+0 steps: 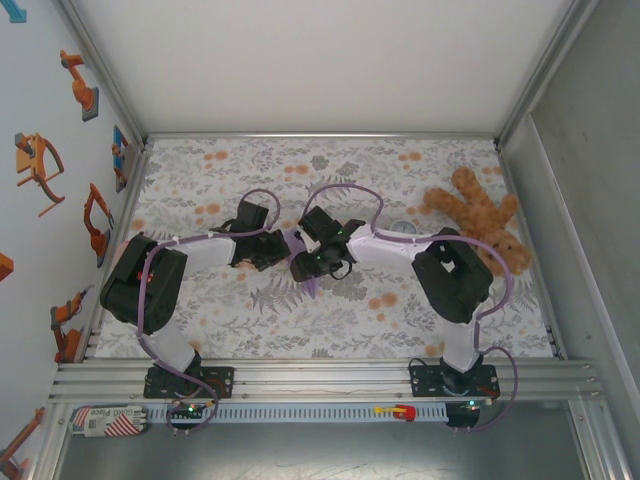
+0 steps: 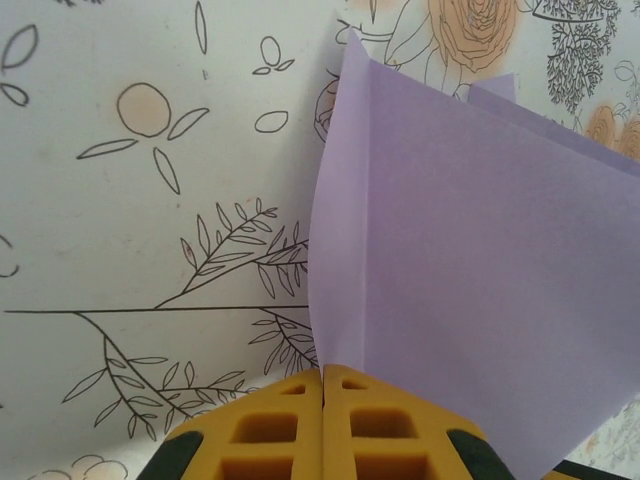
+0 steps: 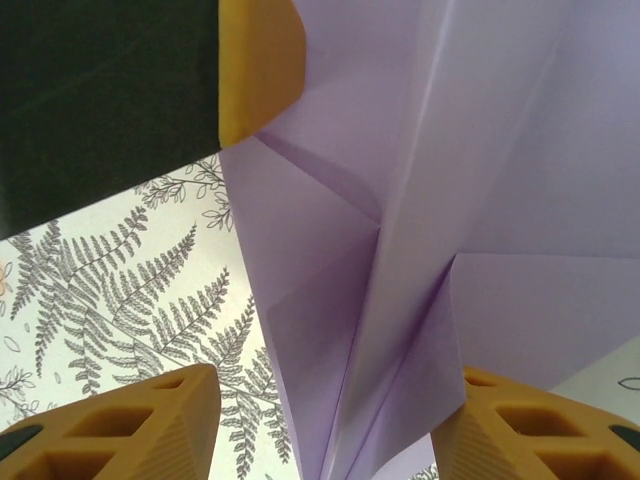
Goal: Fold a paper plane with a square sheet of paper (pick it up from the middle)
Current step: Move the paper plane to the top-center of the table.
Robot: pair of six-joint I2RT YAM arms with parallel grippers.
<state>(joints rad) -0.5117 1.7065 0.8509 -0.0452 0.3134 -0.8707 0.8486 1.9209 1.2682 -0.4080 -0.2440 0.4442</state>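
Seen from above, the left claw point(image 1: 272, 250) and the right claw point(image 1: 312, 264) meet at the centre of the frame over the flower-patterned bench point(image 1: 250, 320). The paper plane point(image 1: 312, 284) sits between them, its tip pointing toward the lower edge. The left claw's yellow fingers point(image 2: 270, 430) are pinched tight on the lavender paper, while the right claw stands wide, its fingers point(image 3: 120, 420) spread on either side of the creased sheet.

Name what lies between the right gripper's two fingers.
The folded lavender paper hangs in the gap between the spread fingers of the right gripper, as the right wrist view shows.
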